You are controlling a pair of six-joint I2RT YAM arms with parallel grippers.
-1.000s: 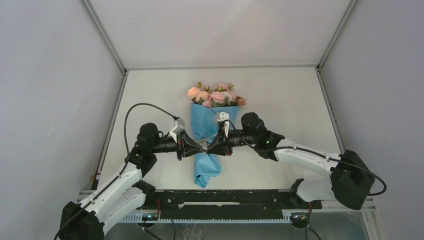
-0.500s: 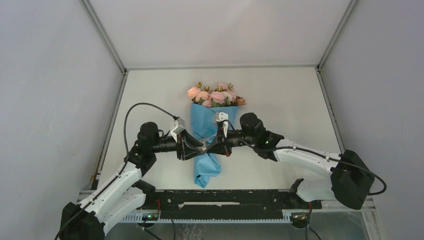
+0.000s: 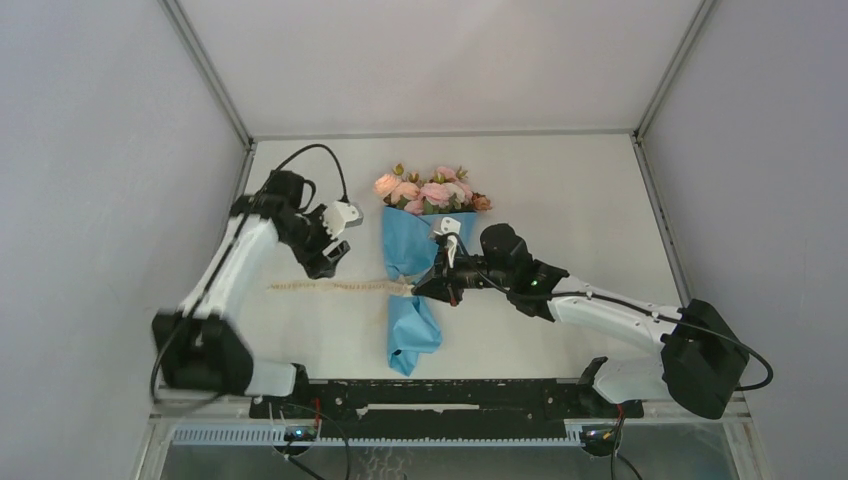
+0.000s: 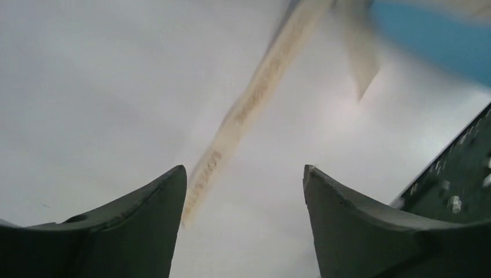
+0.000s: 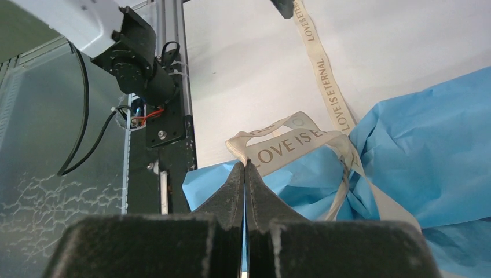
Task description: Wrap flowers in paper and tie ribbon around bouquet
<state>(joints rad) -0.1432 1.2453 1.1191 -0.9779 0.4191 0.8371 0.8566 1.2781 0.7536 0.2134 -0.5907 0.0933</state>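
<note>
Clamps ribbon (image 5: 284, 145) loop at bouquet (image 3: 405, 245) waist with right end effector (image 5: 244, 165), shut tight; holds left end effector (image 4: 243, 171) wide, empty, near ribbon tail lying across surface (image 3: 560, 200).

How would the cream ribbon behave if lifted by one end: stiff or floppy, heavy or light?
Probably floppy: the ribbon folds into a soft loop where the right hand pinches it. Likely light: it is a thin flat strip lying slack on the table. Its loose end would probably drag and trail.
</note>
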